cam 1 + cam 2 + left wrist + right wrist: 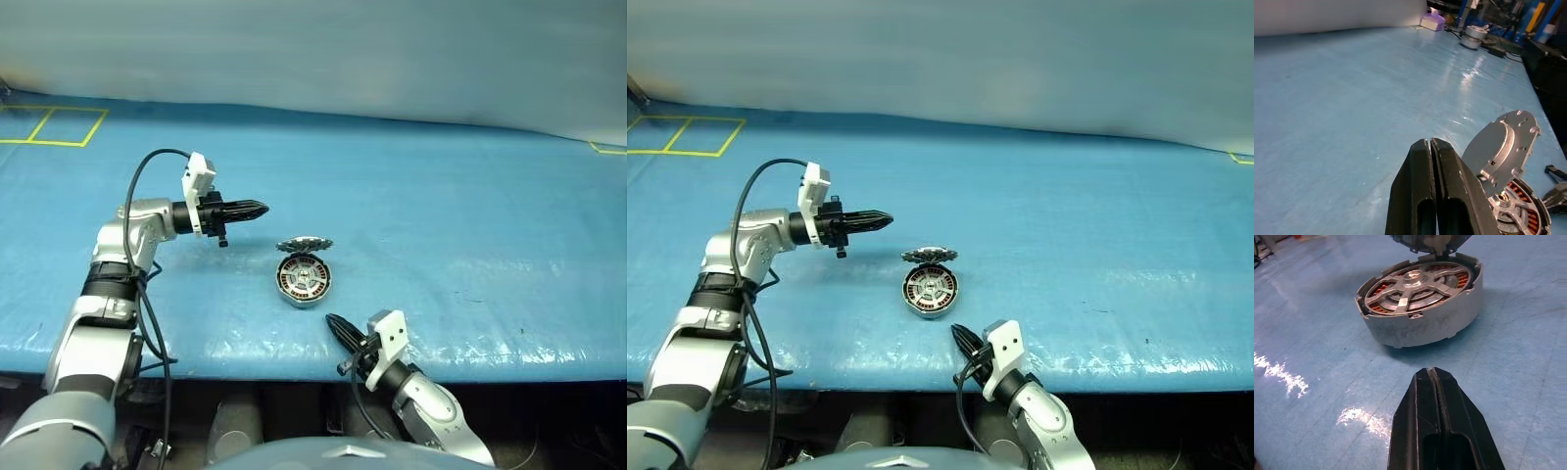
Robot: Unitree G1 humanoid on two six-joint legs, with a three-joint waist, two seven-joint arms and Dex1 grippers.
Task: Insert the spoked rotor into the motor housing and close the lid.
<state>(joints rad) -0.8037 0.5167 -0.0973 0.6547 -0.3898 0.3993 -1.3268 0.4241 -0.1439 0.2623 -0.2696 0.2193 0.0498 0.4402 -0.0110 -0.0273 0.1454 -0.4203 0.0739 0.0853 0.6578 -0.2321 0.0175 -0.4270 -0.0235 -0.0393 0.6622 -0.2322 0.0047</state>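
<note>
The motor housing (304, 281) sits on the blue table, a round silver cup with copper windings showing inside. The spoked rotor (1413, 284) lies in it, its silvery hub and spokes level with the rim. The lid (305, 245) stands up open on its hinge at the housing's far side, its plain grey face (1501, 149) toward my left wrist camera. My left gripper (264, 208) is shut and empty, held above the table to the left of the lid and pointing at it. Just in front of the housing, near the table's front edge, my right gripper (330, 319) is shut and empty.
The blue sheet (470, 215) covers the whole table. Yellow tape lines (59, 127) mark its far left corner. The table's front edge (245, 367) runs just behind my right gripper. A purple box (1432, 20) and other gear stand beyond the table's end.
</note>
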